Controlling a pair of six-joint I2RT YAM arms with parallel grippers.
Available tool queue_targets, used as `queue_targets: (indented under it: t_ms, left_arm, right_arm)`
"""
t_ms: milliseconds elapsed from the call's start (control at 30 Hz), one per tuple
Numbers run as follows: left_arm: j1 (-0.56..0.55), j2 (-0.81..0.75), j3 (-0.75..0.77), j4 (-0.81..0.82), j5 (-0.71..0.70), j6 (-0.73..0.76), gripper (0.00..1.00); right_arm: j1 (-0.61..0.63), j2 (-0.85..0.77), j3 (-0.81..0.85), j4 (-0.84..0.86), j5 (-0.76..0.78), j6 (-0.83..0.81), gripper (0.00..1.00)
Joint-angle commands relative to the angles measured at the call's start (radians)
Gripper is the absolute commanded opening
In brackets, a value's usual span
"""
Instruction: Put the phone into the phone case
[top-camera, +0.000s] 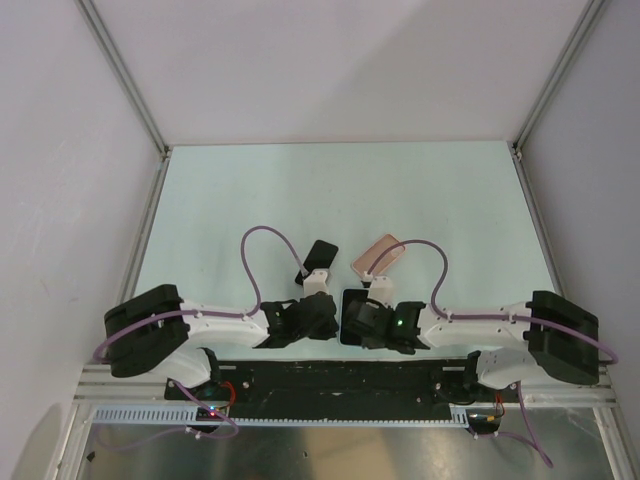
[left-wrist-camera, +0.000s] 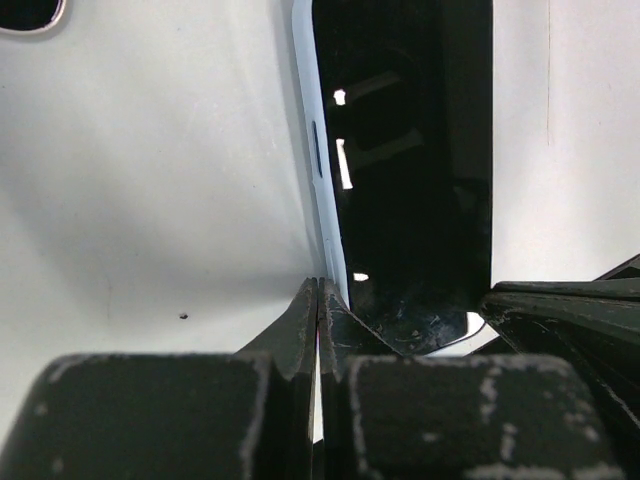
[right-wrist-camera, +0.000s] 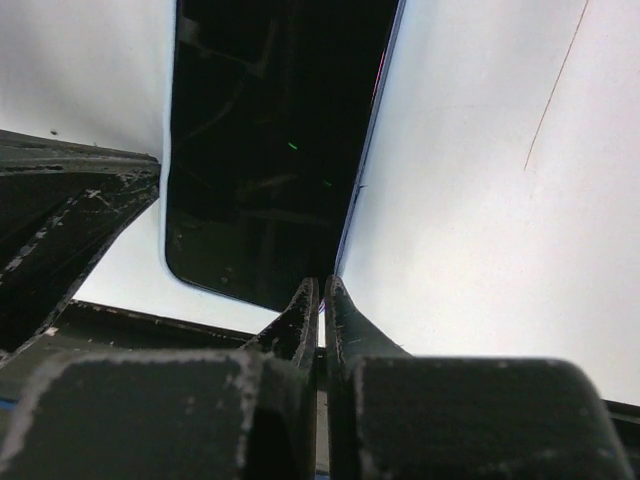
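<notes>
Phone (top-camera: 349, 310) not yet cased: laid flat, screen up, on near side of phone case (top-camera: 378, 255), apart from it. Left gripper (left-wrist-camera: 318, 312) and right gripper (right-wrist-camera: 320, 305) jaws pressed together, nothing clamped, tips set against phone's opposite long edges. Lift, carry and seating left. Black slab (top-camera: 321, 256) crowds case's left; far side and right judged open.

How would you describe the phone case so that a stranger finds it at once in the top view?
Look at the pale green table from above. Near its middle, two small flat rectangles lie askew, side by side. The phone case is the right one, salmon-pink; its neighbour, the slab, is black.
</notes>
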Motion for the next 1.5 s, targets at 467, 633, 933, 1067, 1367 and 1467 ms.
queue_targets:
  t_ms: [467,633,933,1067,1367,1467]
  left_arm:
    - [-0.001,-0.027,0.016,0.061,0.016,0.018,0.0]
    - [0.006,-0.068,0.016,0.034,0.01,0.033,0.0]
    - [-0.017,-0.175,0.027,-0.072,0.002,0.048,0.0]
    - [-0.087,-0.178,0.042,-0.108,-0.02,0.01,0.0]
    - [-0.223,-0.081,0.093,-0.082,-0.033,-0.076,0.0]
    - [-0.237,-0.057,0.086,-0.051,-0.015,-0.095,0.0]
  right_arm:
    - [0.038,0.104,-0.082,0.155,-0.082,0.094,0.0]
    - [-0.031,-0.088,-0.041,0.054,-0.017,0.024,0.01]
    - [-0.319,-0.322,-0.018,0.075,-0.03,-0.215,0.19]
    - [-0.453,-0.277,-0.018,0.193,-0.138,-0.324,0.26]
    - [-0.563,-0.067,-0.009,0.343,-0.267,-0.38,0.26]
    - [-0.571,-0.02,-0.007,0.357,-0.273,-0.373,0.24]
